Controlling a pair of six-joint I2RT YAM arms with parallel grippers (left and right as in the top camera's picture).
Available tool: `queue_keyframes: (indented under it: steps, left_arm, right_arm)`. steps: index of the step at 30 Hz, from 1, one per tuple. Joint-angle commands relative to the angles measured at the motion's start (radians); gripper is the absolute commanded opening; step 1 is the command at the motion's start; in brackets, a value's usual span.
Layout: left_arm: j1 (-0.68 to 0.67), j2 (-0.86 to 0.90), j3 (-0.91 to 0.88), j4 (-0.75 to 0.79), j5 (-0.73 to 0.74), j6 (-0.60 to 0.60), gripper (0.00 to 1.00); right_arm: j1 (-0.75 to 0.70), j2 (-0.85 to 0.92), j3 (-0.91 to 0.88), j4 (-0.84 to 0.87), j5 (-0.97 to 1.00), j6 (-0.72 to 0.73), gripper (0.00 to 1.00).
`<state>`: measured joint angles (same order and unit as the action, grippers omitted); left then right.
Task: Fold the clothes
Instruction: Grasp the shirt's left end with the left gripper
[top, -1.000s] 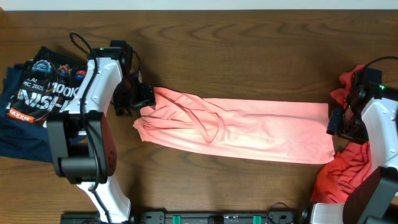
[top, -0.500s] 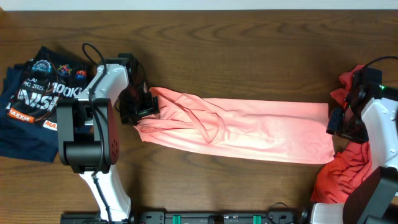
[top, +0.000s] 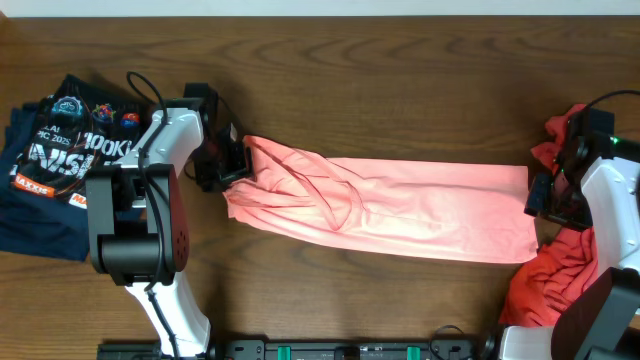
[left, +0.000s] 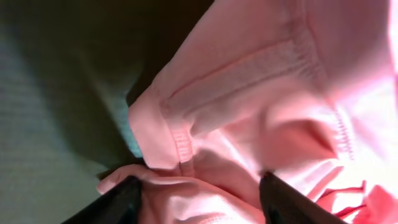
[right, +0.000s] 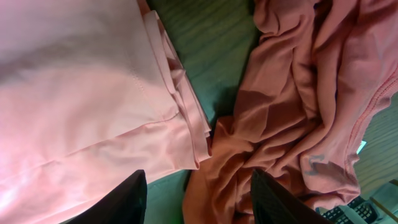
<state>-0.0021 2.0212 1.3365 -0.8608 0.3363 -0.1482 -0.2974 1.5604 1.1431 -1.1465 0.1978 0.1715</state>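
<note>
pink shirt (top: 400, 205) stretched flat, left gripper (top: 232, 165) at its 9 o'clock end, jaws spread around bunched hem, right gripper (top: 543, 196) released over 3 o'clock edge, red garment (top: 545, 280) just beside

White arms (top: 168, 135) with black joints (top: 130, 235) and cables (top: 140, 85).

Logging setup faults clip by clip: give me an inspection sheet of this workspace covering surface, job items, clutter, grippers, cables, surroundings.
Surface: dark wooden table, no stains seen.
Job's things: pink garment laid out lengthwise at centre; folded navy printed T-shirt at left; crumpled red garment at right.
Clutter: nothing seen.
Grippers: left gripper open at the pink garment's left end, cloth between its fingers; right gripper open at its right end.
Cables: black cable looped above the left arm.
Surroundings: rig base along the near edge.
</note>
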Motion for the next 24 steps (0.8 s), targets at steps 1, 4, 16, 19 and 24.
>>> queue_keyframes:
  steps: [1, 4, 16, 19, 24]
  left_arm:
    - [-0.025, 0.064, -0.042, 0.055, 0.038, 0.063, 0.53]
    - [-0.039, 0.064, -0.057, 0.077, 0.038, 0.063, 0.41]
    - [0.0, -0.005, -0.045, 0.008, -0.074, 0.053, 0.06]
    - [0.019, -0.083, -0.04, -0.025, -0.154, 0.016, 0.06]
    - [0.047, -0.224, -0.04, -0.068, -0.187, -0.006, 0.06]
  right_arm:
    - [-0.005, 0.006, -0.007, 0.002, -0.004, 0.0, 0.52]
    - [-0.005, 0.006, -0.007, 0.002, -0.004, 0.0, 0.52]
    - [-0.005, 0.006, -0.007, 0.001, -0.004, 0.0, 0.52]
    - [-0.005, 0.006, -0.007, 0.001, -0.004, 0.0, 0.52]
    - [-0.005, 0.006, -0.007, 0.001, -0.004, -0.001, 0.52]
